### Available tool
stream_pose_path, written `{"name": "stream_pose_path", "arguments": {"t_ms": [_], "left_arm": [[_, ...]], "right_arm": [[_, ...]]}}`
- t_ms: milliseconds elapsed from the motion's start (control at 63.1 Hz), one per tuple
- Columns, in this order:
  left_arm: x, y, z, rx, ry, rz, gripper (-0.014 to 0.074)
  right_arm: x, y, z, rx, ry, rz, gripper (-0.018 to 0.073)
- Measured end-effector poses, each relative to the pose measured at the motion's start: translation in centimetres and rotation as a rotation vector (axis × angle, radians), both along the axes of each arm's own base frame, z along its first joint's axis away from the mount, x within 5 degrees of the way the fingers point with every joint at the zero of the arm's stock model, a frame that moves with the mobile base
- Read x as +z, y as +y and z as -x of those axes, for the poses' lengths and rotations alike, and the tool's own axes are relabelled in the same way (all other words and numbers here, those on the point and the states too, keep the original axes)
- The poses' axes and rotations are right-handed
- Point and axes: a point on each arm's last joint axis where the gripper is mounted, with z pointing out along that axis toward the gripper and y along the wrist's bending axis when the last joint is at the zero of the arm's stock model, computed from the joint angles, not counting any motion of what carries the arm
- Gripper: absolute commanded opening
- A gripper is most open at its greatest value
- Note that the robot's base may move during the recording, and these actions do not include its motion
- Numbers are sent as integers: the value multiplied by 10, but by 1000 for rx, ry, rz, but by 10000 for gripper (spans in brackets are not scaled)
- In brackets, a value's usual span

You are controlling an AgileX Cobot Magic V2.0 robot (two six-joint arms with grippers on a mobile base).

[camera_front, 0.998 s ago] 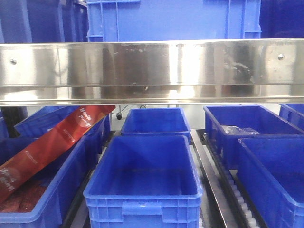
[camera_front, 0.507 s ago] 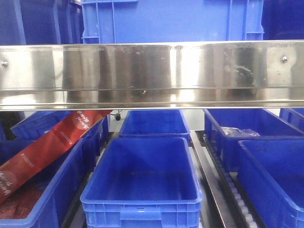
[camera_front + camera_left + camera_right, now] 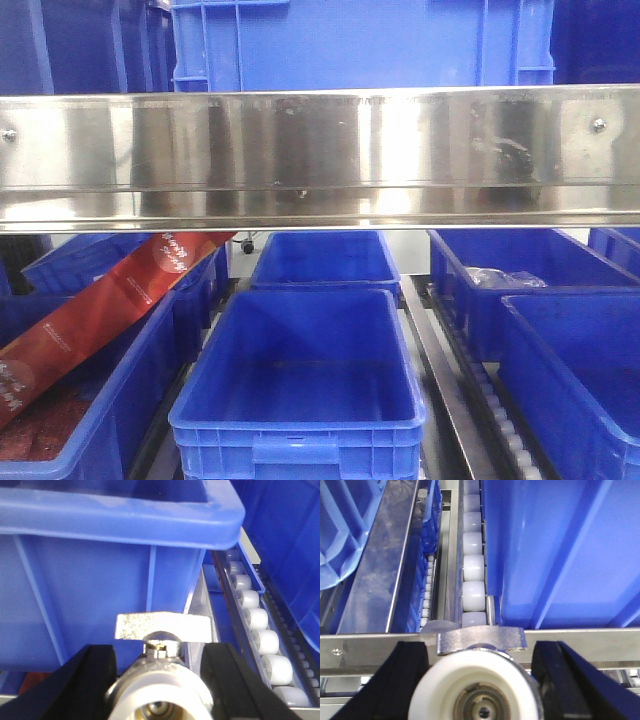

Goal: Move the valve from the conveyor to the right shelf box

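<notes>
In the left wrist view a silver valve [image 3: 160, 690] with a flat metal handle [image 3: 162, 627] and a white end sits between the black fingers [image 3: 87, 680] of my left gripper [image 3: 160, 655], which is shut on it. It hangs in front of a blue box wall [image 3: 100, 580]. In the right wrist view a second valve [image 3: 477, 690] with a white end is held by my right gripper [image 3: 477, 652], shut on it, just before the shelf's steel front rail [image 3: 370, 645] and a blue box [image 3: 560, 555]. The conveyor is out of view.
The front view shows a steel shelf beam [image 3: 320, 150] over rows of blue boxes: a middle one [image 3: 300, 380], right ones [image 3: 580, 380], and a left one holding a red packet [image 3: 100, 310]. White rollers [image 3: 472, 570] run between boxes. No gripper shows in the front view.
The front view shifted slightly between a second ago and half a second ago, the boxes sliding left and down. Since then nothing has visibly moved.
</notes>
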Motion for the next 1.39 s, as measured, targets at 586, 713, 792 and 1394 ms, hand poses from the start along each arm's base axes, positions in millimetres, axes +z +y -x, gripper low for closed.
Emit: {"name": "stream_pose_path", "arguments": {"t_ms": [586, 713, 792, 1394], "left_arm": [[0, 0, 0, 0, 0, 0, -111], [0, 0, 0, 0, 0, 2, -111], [1, -2, 0, -8, 6, 5, -111], [73, -73, 9, -322, -147, 18, -111]], "right_arm": [[1, 0, -1, -3, -17, 2, -166], [2, -1, -2, -6, -30, 3, -166], [2, 0, -2, -6, -29, -5, -166], [64, 54, 3, 249, -191, -48, -161]]}}
